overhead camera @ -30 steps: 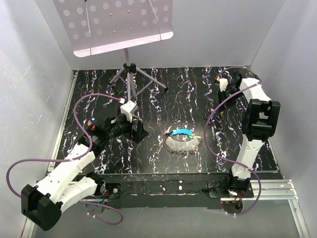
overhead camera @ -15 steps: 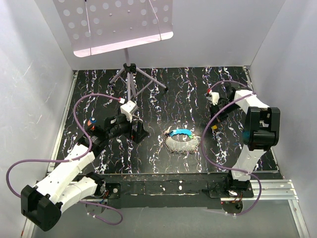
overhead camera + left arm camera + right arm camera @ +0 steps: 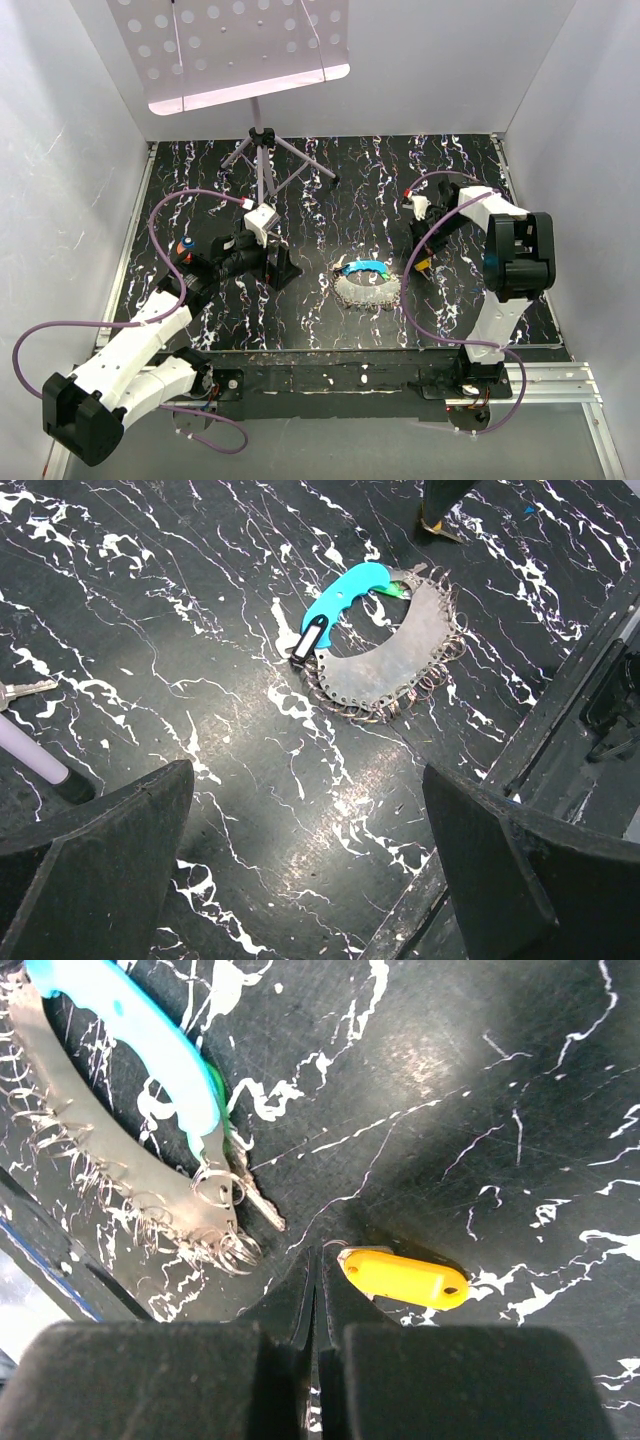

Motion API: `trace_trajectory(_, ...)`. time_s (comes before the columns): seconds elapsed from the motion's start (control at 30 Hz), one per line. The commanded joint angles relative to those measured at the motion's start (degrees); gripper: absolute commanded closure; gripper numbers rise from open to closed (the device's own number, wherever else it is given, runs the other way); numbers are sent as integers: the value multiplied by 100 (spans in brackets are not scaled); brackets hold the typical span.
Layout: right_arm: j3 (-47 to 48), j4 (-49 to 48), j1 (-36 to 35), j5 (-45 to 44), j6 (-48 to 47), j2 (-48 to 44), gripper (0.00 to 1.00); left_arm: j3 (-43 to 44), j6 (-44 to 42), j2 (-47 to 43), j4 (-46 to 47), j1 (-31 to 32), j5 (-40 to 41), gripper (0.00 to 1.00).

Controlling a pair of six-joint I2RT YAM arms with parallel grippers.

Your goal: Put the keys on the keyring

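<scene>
table (image 3: 330,210): keyring (image 3: 368,290) at middle, toward the front | handle (image 3: 365,267) along keyring's rear edge | tagged key (image 3: 403,1278) held right of keyring, apart | right gripper (image 3: 315,1260) tips holding tag | left gripper (image 3: 283,270) left of keyring, well apart | stand (image 3: 262,150) behind left gripper, at rear | second key (image 3: 25,689) on table, well apart from keyring

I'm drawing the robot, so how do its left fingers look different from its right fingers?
The left fingers stand wide apart, while the right fingers are squeezed shut. The right fingers hold the yellow key in their tips; the left fingers are far from it. Both pairs are black.
</scene>
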State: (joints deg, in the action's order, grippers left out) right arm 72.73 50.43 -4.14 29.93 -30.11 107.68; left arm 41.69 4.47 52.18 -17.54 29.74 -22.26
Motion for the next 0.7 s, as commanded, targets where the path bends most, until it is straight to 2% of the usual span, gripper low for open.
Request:
trace_trajectory(0.0,171,-253,-8,-224,417,130,98,-73,-25,-33,145,-21,-138,1)
trace_trajectory(0.17,400,-350,10,-514,655,96,94,-126,10,-85,154,-21,-164,0)
trace_trajectory(0.3,479,-385,115,-603,752,-10,79,-179,28,-173,198,-21,-138,1)
trace_trajectory(0.43,479,-455,264,-629,752,-203,71,-249,89,-243,242,-12,-121,1)
trace_trajectory(0.53,392,-421,352,-305,560,-413,69,-293,194,-314,286,-12,-129,1)
trace_trajectory(0.67,-3,-341,353,354,-326,-1001,66,-425,501,-603,304,-12,-147,1)
